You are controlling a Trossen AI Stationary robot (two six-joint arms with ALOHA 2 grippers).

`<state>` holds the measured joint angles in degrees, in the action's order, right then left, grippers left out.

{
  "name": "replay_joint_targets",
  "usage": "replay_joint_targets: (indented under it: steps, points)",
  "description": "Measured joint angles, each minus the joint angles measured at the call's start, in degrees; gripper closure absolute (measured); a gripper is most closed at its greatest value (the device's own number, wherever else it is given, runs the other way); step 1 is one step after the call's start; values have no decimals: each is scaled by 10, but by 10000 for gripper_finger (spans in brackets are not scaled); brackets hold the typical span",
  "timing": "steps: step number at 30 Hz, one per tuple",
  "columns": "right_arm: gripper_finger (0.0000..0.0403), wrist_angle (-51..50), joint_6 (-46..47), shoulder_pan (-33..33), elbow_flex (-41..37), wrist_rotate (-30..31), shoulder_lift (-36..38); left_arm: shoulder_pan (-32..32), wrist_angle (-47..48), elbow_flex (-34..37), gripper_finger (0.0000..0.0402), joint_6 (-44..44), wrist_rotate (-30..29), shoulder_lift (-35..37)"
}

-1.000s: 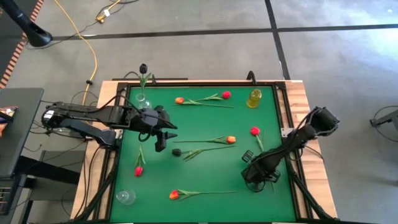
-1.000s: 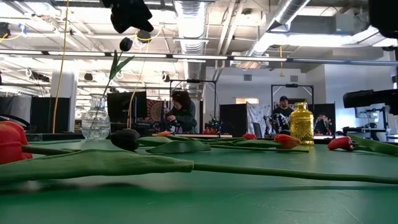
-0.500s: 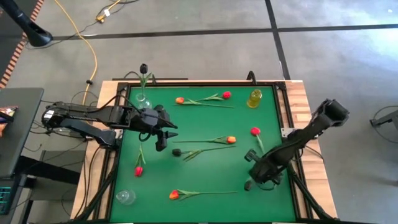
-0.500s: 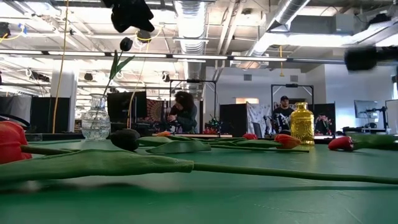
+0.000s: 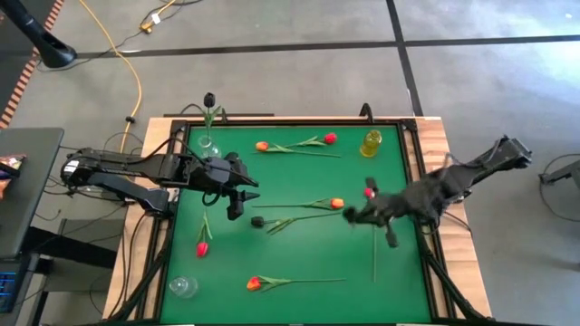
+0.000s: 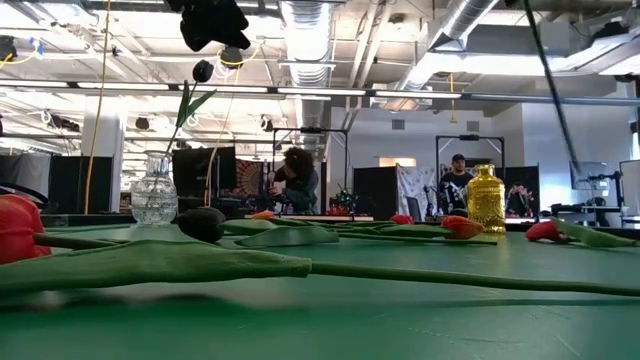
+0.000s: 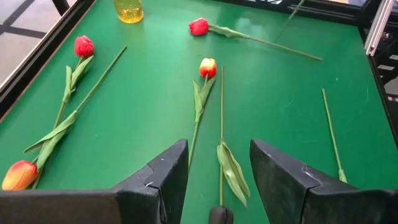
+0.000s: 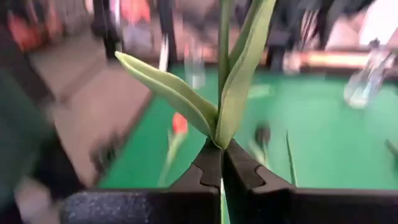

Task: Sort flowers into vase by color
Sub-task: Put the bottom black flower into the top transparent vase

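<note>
From above, the right claw [image 5: 349, 215] sits over the right half of the green table [image 5: 299, 181], its fingers pinched on a flower stem [image 5: 374, 258]; the red head [image 5: 371, 191] close to that arm belongs to a separate tulip lying on the table. The left claw [image 5: 237, 206] hovers with fingers apart and empty over the left half, just beside a black tulip [image 5: 257, 221] lying flat. One black tulip [image 5: 209, 99] already stands in the clear vase [image 5: 206, 142] at the far left corner, a yellow vase [image 5: 371, 143] stands at the far right, and a second clear vase [image 5: 182, 287] stands near the front left corner. Other red and orange tulips lie scattered, two of them crossed at the far side. From table level, the clear vase [image 6: 154, 201] holds its upright black tulip [image 6: 203, 71], the yellow vase [image 6: 485, 199] stands to the right, a thin dark stem [image 6: 548, 95] slants down from the top, and big blurred leaves fill the foreground. The left wrist view shows its fingers [image 7: 166, 177] spread with a leafy stem [image 7: 221, 134] between them, untouched, an orange tulip [image 7: 208, 67] beyond. The right wrist view shows its fingers [image 8: 211, 163] clamped shut on a green stem with two long leaves [image 8: 233, 87] rising from the grip; the head is cut off and the background is blurred.
</note>
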<state>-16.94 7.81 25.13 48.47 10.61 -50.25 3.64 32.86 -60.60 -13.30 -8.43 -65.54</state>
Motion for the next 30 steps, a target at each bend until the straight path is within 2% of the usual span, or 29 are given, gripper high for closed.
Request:
replay_joint_targets:
  steps: [3,5,12,15,17,19,22,27,30]
  points:
    - [374,52,12,-16,0,1,35,0,0,0,242,0,0,0]
    - [373,73,12,-28,0,29,56,0,0,0,242,0,0,0]
    - [373,75,-32,-81,0,250,116,0,-33,0,241,7,-32,0]
    - [370,89,-46,-121,0,301,123,0,-41,0,241,8,-53,0]
    - [370,119,-46,-151,0,283,122,0,-40,0,241,-5,-85,0]
    - [372,153,-40,-180,0,233,114,0,-46,0,241,-31,-127,0]
    - [372,208,-14,-218,1,152,91,-2,-118,0,241,-34,-161,0]
    - [370,267,41,-261,1,41,31,-22,-328,0,241,20,-38,-18]
    - [371,310,56,-265,1,-9,-7,-37,-393,0,241,15,18,-42]
